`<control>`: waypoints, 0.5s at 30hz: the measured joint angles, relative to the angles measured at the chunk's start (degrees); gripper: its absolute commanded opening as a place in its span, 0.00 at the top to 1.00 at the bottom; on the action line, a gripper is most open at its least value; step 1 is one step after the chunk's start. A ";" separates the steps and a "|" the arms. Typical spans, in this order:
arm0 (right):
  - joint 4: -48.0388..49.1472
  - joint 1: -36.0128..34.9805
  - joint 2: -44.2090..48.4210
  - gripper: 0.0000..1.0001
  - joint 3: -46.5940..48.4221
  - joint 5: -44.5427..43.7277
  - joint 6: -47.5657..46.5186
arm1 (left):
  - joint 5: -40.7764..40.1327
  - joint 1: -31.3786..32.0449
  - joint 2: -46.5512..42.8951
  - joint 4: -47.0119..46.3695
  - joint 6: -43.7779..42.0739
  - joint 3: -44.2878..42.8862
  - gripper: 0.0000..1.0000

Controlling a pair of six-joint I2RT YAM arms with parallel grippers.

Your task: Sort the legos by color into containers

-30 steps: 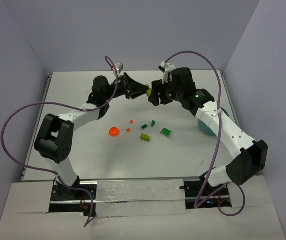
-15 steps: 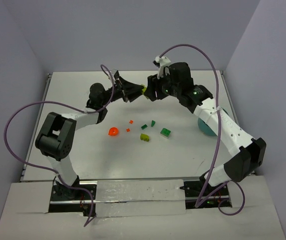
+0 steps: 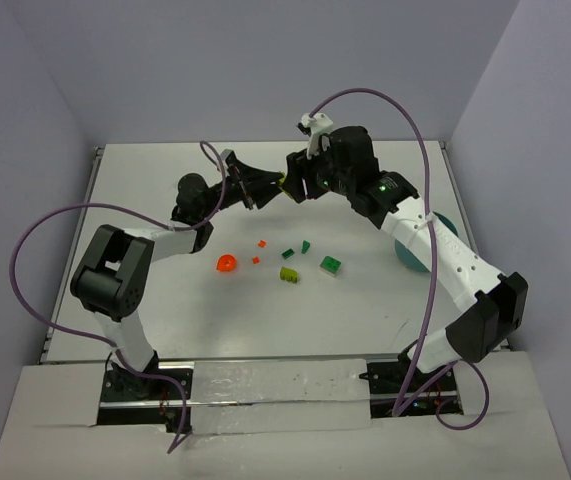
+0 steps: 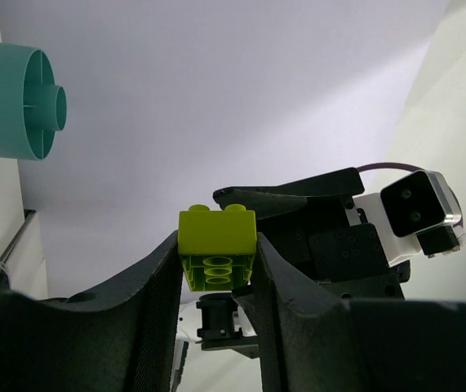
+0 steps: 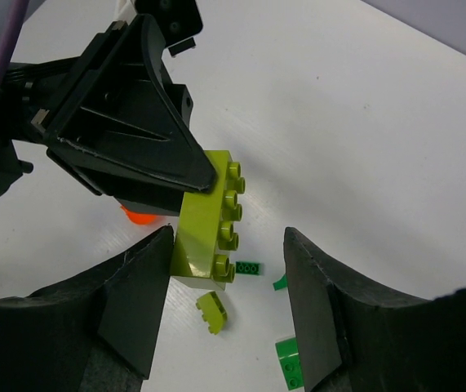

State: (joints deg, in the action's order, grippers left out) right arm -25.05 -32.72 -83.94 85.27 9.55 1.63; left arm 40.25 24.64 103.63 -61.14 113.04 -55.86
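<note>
Danger is a drop: the lime brick sits clenched in the left pincer, at the mouth of the released right pincer, and may fall if the left lets go before the right closes well.

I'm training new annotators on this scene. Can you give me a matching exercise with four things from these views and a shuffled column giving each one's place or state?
1. lime brick
2. orange round piece
3. teal bowl
4. right gripper

A. open, fingers spread
B. on the table, left of centre
C. at the table's right edge
D. clamped in the left gripper

Pairs: 1-D, 2-B, 3-C, 4-A
</note>
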 measured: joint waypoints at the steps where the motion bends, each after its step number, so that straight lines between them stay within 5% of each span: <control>1: -0.01 -0.11 0.00 0.35 0.00 -0.07 -0.03 | -0.02 0.00 0.01 -0.12 0.23 0.05 1.00; 15: 0.24 -1.25 -0.47 0.48 -0.01 -0.60 -0.24 | -0.58 -0.37 0.55 -2.02 0.95 0.13 1.00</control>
State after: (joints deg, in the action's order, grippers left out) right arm -24.81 -33.97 -84.41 85.27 8.96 1.39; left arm 39.67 24.27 104.18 -63.15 113.99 -55.72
